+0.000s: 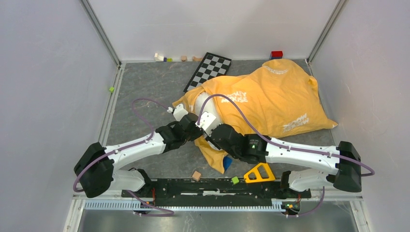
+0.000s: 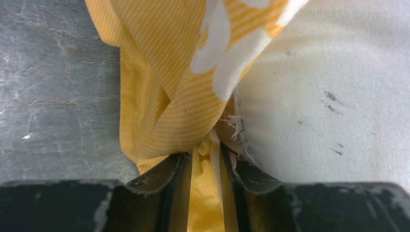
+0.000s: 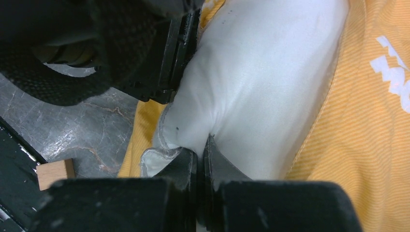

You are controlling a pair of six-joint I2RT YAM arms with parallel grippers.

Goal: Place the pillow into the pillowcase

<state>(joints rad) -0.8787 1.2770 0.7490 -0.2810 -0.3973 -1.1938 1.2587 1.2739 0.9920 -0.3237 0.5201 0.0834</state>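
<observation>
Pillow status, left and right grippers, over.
Left gripper about to close on pillowcase edge. Right gripper shut on pillow corner. Pillow mostly inside, near end showing. Checkerboard lies beyond, not blocking.

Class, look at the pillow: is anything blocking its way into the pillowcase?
Nothing visible blocks it. The right gripper pinches the bare corner of the pillow at the mouth of the pillowcase, whose edge the left gripper is about to close on. No other object lies between them.

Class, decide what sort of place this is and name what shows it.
Probably a robotics lab cell: white walls box in a grey table, two robot arms stand at its edge, a checkerboard lies behind.
</observation>
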